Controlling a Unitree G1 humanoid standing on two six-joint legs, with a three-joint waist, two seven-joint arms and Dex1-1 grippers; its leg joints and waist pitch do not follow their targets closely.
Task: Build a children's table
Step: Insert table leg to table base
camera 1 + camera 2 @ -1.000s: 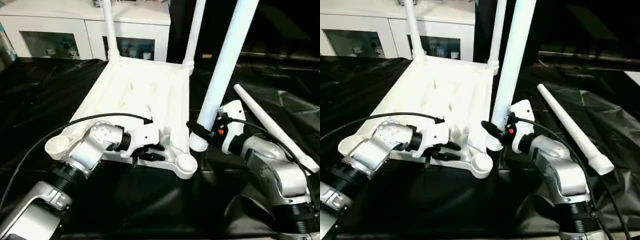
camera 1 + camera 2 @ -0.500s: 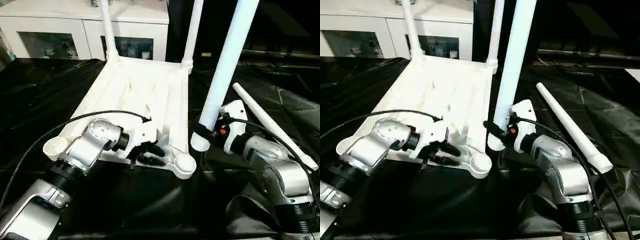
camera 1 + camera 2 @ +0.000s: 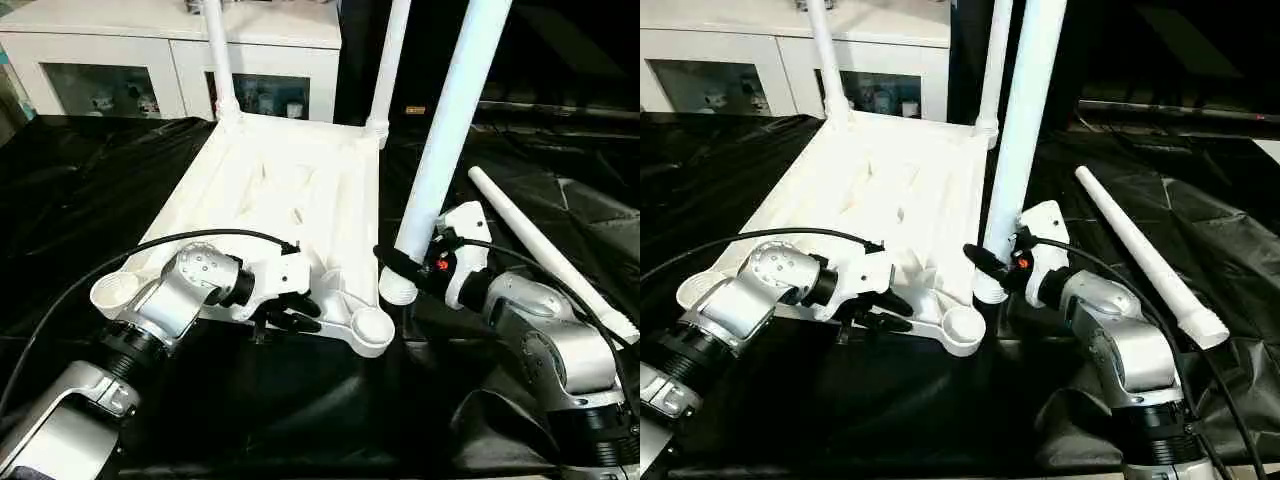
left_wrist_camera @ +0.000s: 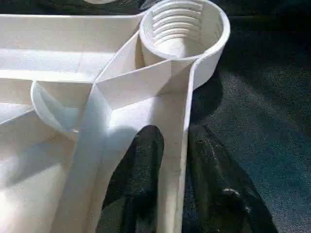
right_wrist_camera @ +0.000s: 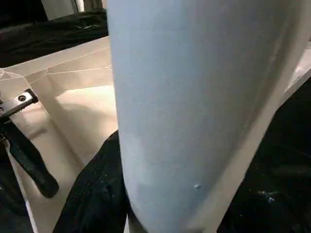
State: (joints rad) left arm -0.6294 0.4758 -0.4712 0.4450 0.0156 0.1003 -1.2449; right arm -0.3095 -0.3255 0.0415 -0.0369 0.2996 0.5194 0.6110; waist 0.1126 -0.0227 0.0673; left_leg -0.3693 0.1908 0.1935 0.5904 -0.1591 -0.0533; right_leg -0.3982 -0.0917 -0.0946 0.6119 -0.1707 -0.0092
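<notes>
Our left gripper [image 4: 172,182] now pinches the rim of the tabletop [image 3: 270,190] on the worktop [image 3: 80,200], jaws narrowed again; right gripper [image 3: 405,268] holds a leg [image 3: 450,120] beside the socket [image 3: 372,325].

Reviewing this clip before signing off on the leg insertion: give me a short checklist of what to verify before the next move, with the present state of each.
1. Right gripper holds the leg near its lower end: ok.
2. Left gripper jaws straddle the tabletop rim: ok.
3. Near corner socket empty, threads visible: ok.
4. Held leg's end over that socket: not ok, it sits beside it.
5. Two far legs standing in their sockets: ok.
6. Spare leg lying on the black cover: ok.
</notes>
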